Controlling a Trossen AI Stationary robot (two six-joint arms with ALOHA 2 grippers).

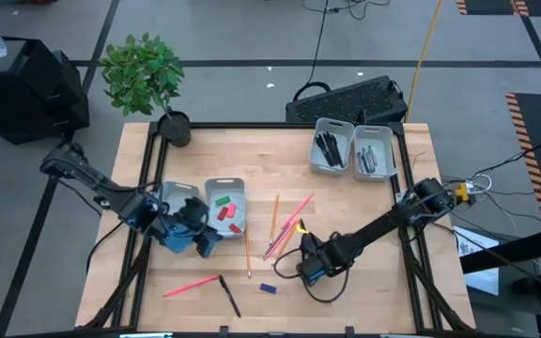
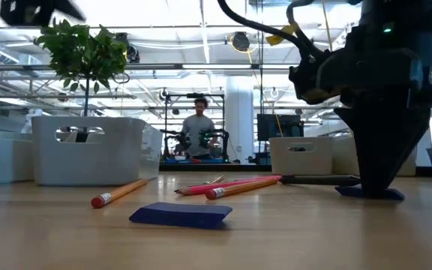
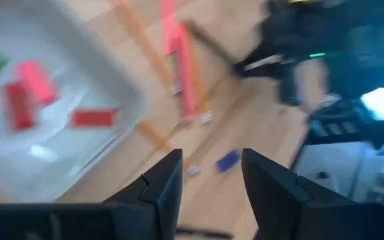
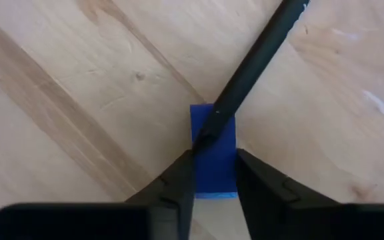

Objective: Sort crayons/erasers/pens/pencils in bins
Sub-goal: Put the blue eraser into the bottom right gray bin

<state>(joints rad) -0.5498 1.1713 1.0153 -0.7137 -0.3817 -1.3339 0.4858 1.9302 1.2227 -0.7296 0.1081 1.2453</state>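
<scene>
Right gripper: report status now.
Right gripper down at the table, fingers astride a blue eraser. Black pen lies across that eraser. Left gripper open, empty, beside the eraser bin.

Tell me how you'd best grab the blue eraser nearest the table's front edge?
Grip the blue eraser across its two long sides, coming straight down from above. It lies flat and low on the table with bare wood all round, so fingers fit either side.
</scene>
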